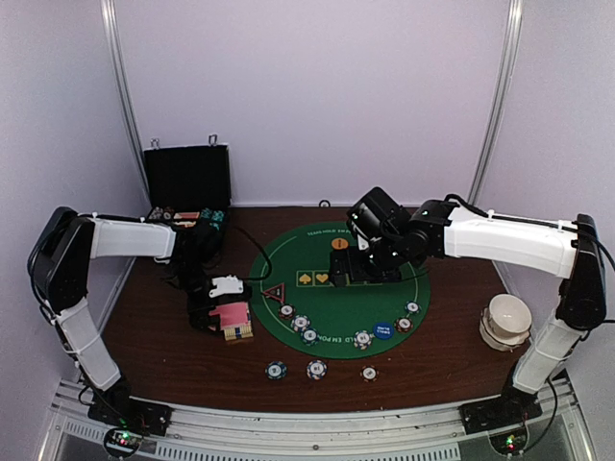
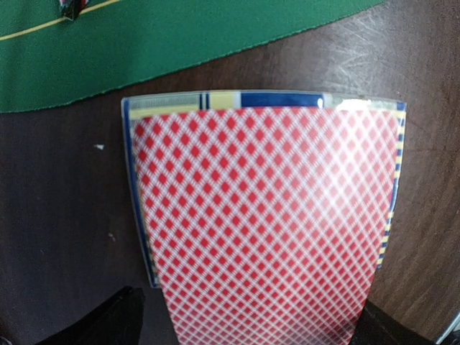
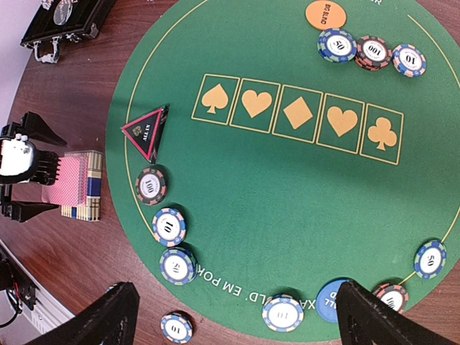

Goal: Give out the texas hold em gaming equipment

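Note:
A deck of pink-backed playing cards (image 2: 259, 215) lies on a clear box on the brown table, left of the green mat (image 1: 336, 293). My left gripper (image 2: 244, 338) is open, one finger on each side of the deck's near end. My right gripper (image 3: 241, 327) hovers open and empty over the mat (image 3: 287, 194). Striped chips (image 3: 169, 226) line the mat's rim. Three more chips (image 3: 372, 52) sit beside the orange button (image 3: 325, 14). The blue button (image 3: 334, 298) and the red-black triangle marker (image 3: 147, 131) lie on the mat.
A black hinged case (image 1: 187, 187) stands open at the back left. A white cup (image 1: 506, 320) sits at the right. Three chips (image 1: 316, 369) rest on the bare wood in front of the mat.

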`<state>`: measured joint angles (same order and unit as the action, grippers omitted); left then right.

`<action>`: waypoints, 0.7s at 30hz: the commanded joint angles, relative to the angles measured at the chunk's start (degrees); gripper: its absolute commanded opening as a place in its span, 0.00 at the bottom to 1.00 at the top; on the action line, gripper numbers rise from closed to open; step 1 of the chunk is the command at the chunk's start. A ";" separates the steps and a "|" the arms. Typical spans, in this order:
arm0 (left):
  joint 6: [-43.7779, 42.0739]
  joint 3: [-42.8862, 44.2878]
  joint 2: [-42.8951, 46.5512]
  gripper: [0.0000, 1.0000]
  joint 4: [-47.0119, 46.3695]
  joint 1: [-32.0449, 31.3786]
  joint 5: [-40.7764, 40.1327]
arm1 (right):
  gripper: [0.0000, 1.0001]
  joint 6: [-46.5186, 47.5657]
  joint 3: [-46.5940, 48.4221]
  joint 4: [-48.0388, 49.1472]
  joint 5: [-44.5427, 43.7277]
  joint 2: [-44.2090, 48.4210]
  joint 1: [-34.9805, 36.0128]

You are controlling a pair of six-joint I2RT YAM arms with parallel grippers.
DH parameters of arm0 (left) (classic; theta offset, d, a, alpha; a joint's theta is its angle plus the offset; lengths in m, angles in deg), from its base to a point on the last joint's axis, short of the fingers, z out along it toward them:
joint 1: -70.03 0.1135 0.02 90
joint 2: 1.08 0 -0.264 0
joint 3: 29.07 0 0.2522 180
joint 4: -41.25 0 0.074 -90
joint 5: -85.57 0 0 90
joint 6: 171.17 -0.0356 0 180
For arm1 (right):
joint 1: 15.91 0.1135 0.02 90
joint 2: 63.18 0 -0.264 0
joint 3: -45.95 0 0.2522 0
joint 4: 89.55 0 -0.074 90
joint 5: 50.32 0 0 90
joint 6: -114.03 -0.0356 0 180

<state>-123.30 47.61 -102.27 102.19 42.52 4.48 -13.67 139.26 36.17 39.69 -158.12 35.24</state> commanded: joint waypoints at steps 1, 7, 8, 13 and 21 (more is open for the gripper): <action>-1.09 0.45 -1.59 0.98 -1.78 -0.35 0.19 | 0.99 -0.28 -0.14 -0.51 -0.19 1.41 0.78; -1.15 0.39 -2.93 0.98 -2.14 -0.35 0.16 | 1.00 -0.35 -0.77 -0.46 -0.19 2.24 0.79; -1.12 0.37 -3.05 0.98 -2.32 -0.35 0.04 | 1.00 -0.36 -0.93 -0.39 -0.19 2.36 0.79; -0.83 0.06 -3.45 0.97 -2.36 -0.35 -0.27 | 1.00 -0.54 -1.62 0.16 -0.18 2.65 0.79; 0.98 -2.27 -2.33 0.98 -4.58 -0.35 -1.57 | 0.99 -0.63 -1.90 1.02 -0.11 2.31 0.79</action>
<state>-123.37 47.41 -103.95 100.59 42.46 3.69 -13.75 138.08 36.26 39.71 -157.26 35.77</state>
